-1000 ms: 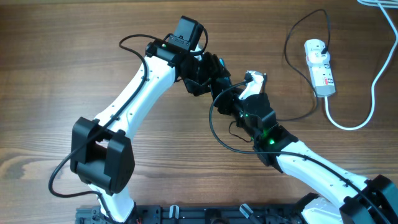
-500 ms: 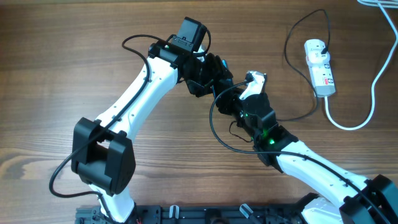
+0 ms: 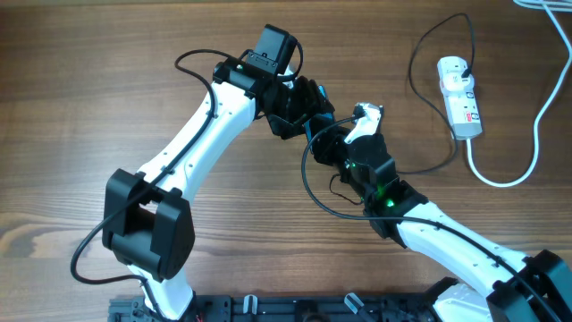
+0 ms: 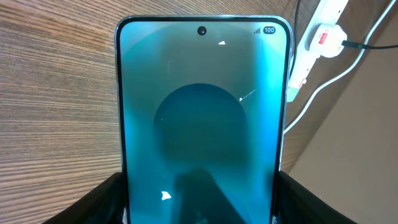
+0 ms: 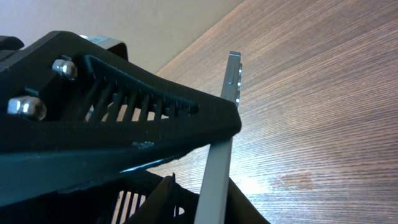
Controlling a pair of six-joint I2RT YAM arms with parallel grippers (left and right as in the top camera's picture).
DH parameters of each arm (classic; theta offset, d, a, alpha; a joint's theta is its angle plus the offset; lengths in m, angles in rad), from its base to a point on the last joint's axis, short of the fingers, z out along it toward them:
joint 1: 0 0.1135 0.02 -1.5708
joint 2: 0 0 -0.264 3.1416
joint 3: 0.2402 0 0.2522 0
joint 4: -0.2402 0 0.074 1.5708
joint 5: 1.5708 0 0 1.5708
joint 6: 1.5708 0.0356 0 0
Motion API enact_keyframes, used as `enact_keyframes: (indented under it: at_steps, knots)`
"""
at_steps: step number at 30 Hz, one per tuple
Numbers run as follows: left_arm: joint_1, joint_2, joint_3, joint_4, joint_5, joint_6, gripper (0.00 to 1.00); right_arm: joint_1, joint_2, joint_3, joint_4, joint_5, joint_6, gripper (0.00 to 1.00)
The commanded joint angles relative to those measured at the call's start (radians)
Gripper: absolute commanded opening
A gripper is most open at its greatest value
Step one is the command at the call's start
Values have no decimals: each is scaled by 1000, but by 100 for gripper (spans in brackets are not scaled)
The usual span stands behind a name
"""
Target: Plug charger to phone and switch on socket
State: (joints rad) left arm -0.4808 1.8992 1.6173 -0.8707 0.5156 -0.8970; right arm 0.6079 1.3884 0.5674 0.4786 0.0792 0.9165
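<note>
My left gripper (image 4: 199, 196) is shut on the phone (image 4: 202, 106), its black fingers on both long sides of the cyan screen, held above the table. In the overhead view the left gripper (image 3: 307, 101) and right gripper (image 3: 333, 148) meet and hide most of the phone. In the right wrist view the phone's thin silver edge (image 5: 224, 118) rises between my right gripper's black fingers (image 5: 217, 202); whether they clamp is unclear. The charger's black cable (image 3: 416, 63) runs from the socket (image 3: 459, 97) behind the right arm; its plug tip is hidden. The socket also shows in the left wrist view (image 4: 326, 25).
The socket's thick white cord (image 3: 536, 134) loops along the table's right edge. The left gripper's black finger (image 5: 106, 118) fills the upper left of the right wrist view. Bare wooden table (image 3: 80, 98) lies to the left.
The left arm edged slightly to the right a second ago. Since then both arms and the phone hold still.
</note>
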Motion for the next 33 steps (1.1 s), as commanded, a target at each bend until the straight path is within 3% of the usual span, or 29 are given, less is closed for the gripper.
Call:
enact_keyframes:
  at_steps: [1,19,33]
  knots:
    - [-13,-8,27,4,5,-5,39,6,3,23,18,-35,4,21]
    - [-13,-8,27,3,5,-5,39,6,3,23,19,-39,30,6]
    - [-13,-8,26,-8,5,-1,45,6,2,23,34,-56,82,5]
